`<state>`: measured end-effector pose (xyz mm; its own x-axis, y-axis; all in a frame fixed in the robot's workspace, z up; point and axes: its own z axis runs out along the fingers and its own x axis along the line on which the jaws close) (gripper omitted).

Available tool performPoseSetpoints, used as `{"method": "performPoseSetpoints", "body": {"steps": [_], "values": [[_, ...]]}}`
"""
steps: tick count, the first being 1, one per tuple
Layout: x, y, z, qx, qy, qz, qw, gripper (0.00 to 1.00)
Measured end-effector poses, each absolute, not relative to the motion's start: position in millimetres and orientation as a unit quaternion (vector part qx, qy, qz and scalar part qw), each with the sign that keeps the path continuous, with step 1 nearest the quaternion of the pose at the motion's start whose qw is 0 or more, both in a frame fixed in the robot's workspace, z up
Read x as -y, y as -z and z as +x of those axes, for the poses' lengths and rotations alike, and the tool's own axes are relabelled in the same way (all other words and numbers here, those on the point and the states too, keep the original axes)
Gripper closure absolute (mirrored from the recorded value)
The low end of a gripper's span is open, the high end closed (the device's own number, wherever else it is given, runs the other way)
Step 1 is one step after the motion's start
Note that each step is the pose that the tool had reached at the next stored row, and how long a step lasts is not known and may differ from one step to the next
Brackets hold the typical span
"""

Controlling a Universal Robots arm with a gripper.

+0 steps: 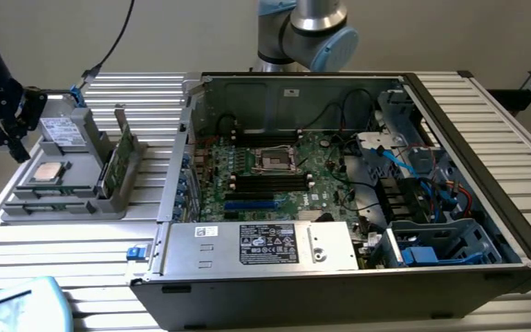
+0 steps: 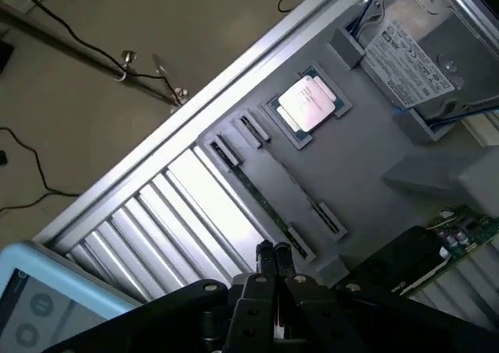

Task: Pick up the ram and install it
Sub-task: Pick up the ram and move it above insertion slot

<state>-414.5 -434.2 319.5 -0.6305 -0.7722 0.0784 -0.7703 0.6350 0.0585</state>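
Ram [image 2: 261, 199]: thin green stick standing on edge in a slot of the grey tray [image 2: 366, 158], beside the processor [image 2: 308, 104]. Your fingers [image 2: 265, 253] hang pressed together, empty, near one end of it. Judge it light, stiff, fragile; take it across the upper edge at mid-length, pinching gently.

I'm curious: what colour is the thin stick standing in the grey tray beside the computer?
The ram is green, clearest in the exterior view.
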Motion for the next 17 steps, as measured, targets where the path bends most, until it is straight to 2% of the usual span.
{"method": "performPoseSetpoints", "body": {"steps": [17], "values": [[434.2, -306.7, -414.5, 0.826, 0.007, 0.561, 0.046, 0.90]]}}
